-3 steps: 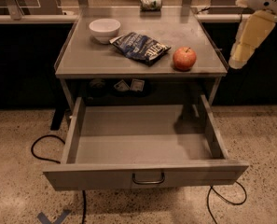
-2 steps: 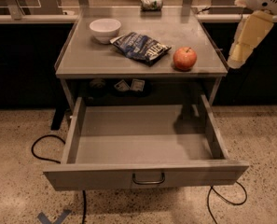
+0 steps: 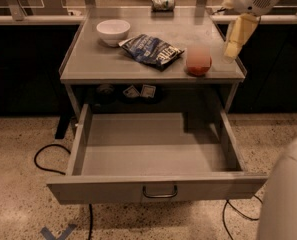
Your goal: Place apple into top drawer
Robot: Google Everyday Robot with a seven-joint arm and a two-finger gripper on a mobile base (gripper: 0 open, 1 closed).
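At the lower right a pale rounded part of the robot [image 3: 288,194] now fills the corner, cut off by the frame; it was not there a second ago. The top drawer [image 3: 155,189] stands pulled fully out. Under the tabletop, small items [image 3: 138,91] sit in shadow, hard to make out. The apple [image 3: 198,61], blurred, rests near the table's [image 3: 88,59] front right corner. The snack bag [image 3: 151,49] lies mid-table, its lettering unreadable. The white bowl [image 3: 113,31] sits toward the back left. A can [image 3: 163,3] lies at the back edge. The gripper [image 3: 233,49] hangs over the right edge beside the apple.
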